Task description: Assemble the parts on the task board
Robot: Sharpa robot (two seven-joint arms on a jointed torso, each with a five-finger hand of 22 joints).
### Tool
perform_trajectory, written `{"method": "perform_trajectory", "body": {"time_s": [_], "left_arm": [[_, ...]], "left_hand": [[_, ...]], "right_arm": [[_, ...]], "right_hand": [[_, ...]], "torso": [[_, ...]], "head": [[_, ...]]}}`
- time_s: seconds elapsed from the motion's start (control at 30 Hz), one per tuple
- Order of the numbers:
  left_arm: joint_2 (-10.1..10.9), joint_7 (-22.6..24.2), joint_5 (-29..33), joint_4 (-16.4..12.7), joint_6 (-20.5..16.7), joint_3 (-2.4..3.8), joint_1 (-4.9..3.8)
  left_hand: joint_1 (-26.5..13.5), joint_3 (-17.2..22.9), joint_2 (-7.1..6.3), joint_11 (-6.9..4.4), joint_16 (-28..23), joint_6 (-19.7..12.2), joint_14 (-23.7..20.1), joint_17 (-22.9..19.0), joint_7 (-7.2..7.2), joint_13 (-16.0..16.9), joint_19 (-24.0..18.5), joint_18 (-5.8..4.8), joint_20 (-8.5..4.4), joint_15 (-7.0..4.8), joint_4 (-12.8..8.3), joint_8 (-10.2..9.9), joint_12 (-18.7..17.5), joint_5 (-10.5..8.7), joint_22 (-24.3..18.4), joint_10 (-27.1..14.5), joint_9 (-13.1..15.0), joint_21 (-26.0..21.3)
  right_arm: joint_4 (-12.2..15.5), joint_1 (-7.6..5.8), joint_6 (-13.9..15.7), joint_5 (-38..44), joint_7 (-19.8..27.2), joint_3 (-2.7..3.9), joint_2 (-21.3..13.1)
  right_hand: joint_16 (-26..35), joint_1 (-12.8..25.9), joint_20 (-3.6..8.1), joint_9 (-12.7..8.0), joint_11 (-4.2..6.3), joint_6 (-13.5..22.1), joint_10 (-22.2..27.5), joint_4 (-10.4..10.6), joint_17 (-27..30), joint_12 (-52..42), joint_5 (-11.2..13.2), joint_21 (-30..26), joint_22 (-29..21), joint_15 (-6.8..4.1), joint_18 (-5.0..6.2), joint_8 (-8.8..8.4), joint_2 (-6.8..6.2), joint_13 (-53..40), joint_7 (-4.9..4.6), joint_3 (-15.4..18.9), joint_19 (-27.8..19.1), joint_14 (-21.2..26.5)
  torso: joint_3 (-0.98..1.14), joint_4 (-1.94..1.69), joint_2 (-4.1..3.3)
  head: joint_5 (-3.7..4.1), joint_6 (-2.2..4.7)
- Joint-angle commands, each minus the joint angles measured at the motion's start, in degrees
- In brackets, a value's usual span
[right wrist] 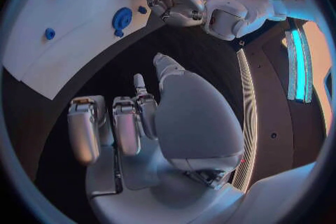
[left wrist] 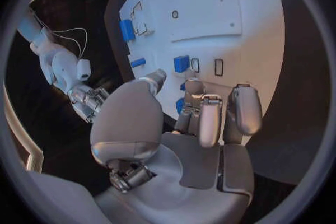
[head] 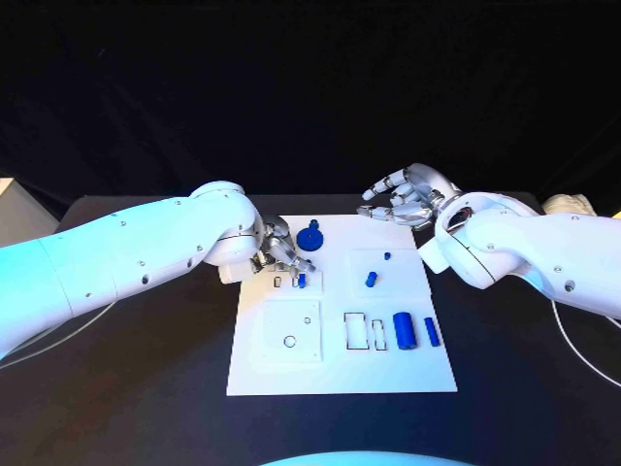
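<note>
The white task board [head: 342,364] lies mid-table. My left hand [head: 280,254] hovers low over its far left part, fingertips [left wrist: 194,87] bent down just behind a small blue part [head: 300,281] that stands beside a narrow slot [head: 277,282]. A bit of blue [left wrist: 181,105] shows between thumb and fingers; whether it is held is unclear. A round blue part [head: 310,236] sits right of that hand. My right hand [head: 406,199] hangs above the board's far right edge, fingers loosely bent, holding nothing.
Two small blue parts [head: 371,279] [head: 388,255] stand mid-board. A thick blue cylinder [head: 405,330] and a thinner one [head: 431,327] lie at the right, beside rectangular slots [head: 355,329]. A square recess with a hole [head: 291,333] is nearer the left.
</note>
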State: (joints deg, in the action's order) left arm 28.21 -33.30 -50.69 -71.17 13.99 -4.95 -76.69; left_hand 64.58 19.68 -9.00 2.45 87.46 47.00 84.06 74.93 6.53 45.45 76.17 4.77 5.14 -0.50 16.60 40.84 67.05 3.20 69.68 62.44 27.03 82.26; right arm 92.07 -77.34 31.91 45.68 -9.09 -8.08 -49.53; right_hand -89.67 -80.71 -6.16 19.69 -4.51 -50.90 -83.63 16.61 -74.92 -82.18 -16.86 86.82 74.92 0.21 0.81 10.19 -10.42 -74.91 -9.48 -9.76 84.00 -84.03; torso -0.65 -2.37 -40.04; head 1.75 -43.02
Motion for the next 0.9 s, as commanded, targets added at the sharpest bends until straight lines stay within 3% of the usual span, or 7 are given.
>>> {"method": "perform_trajectory", "body": {"time_s": [0.03,0.23,0.47,0.9], "left_arm": [[-0.36,-0.12,0.63,0.29,2.04,-0.09,-0.06],[-0.65,0.02,1.12,0.7,2.12,-0.35,-0.03],[-0.93,0.16,1.38,1.03,2.66,-0.59,0.0],[-1.21,0.55,2.0,1.24,3.43,-0.69,0.04]], "left_hand": [[0.15,-0.15,0.44,0.02,0.05,-0.49,2.34,6.93,-0.04,-0.01,-0.24,-0.37,0.13,-0.35,-0.14,0.23,-0.08,-0.21,-0.01,-0.33,0.15,0.08],[0.65,0.03,0.63,0.01,0.08,-0.59,2.37,7.05,-0.05,0.27,-0.2,-0.39,0.15,-0.35,-0.23,0.39,0.08,-0.21,0.11,-0.23,0.47,0.13],[0.96,0.18,0.79,0.0,0.1,-0.63,2.41,7.14,-0.06,0.43,-0.22,-0.39,0.15,-0.35,-0.26,0.47,0.18,-0.21,0.13,-0.16,0.67,0.14],[3.12,1.32,1.47,-0.13,0.1,-0.86,2.43,7.31,-0.21,0.74,-0.19,-0.42,0.11,-0.43,-0.7,0.73,0.32,-0.21,0.38,-0.12,1.6,0.26]], "right_arm": [[-0.05,0.04,-0.88,0.46,0.17,-0.01,0.13],[-0.17,0.08,-0.91,0.46,0.2,-0.03,0.23],[-0.24,0.12,-0.98,0.6,0.22,-0.06,0.41],[-0.38,0.2,-1.12,0.87,0.22,-0.1,0.64]], "right_hand": [[0.14,0.15,-0.07,0.04,-0.04,-0.13,0.39,-0.08,-13.88,0.4,-0.28,-0.2,12.67,0.1,0.09,0.1,0.04,-8.09,0.09,-0.3,4.26,-5.66],[0.15,0.17,-0.07,0.03,-0.04,-0.12,0.4,-0.09,-13.86,0.41,-0.29,-0.25,12.64,0.1,0.1,0.1,0.05,-8.08,0.09,-0.32,4.24,-5.65],[0.15,0.18,-0.07,0.03,-0.03,-0.11,0.42,-0.1,-13.86,0.43,-0.3,-0.27,12.62,0.1,0.11,0.11,0.06,-8.07,0.09,-0.34,4.23,-5.65],[0.17,0.17,-0.06,0.03,-0.03,-0.11,0.45,-0.14,-13.81,0.46,-0.31,-0.29,12.61,0.1,0.12,0.13,0.08,-8.04,0.1,-0.41,4.22,-5.64]], "torso": [[-0.05,0.03,-0.05],[-0.05,-0.09,0.04],[-0.02,0.02,-0.03],[0.02,-0.13,0.04]], "head": [[-0.03,-0.03],[-0.21,-0.34],[-0.27,-0.35],[-0.2,-0.71]]}}
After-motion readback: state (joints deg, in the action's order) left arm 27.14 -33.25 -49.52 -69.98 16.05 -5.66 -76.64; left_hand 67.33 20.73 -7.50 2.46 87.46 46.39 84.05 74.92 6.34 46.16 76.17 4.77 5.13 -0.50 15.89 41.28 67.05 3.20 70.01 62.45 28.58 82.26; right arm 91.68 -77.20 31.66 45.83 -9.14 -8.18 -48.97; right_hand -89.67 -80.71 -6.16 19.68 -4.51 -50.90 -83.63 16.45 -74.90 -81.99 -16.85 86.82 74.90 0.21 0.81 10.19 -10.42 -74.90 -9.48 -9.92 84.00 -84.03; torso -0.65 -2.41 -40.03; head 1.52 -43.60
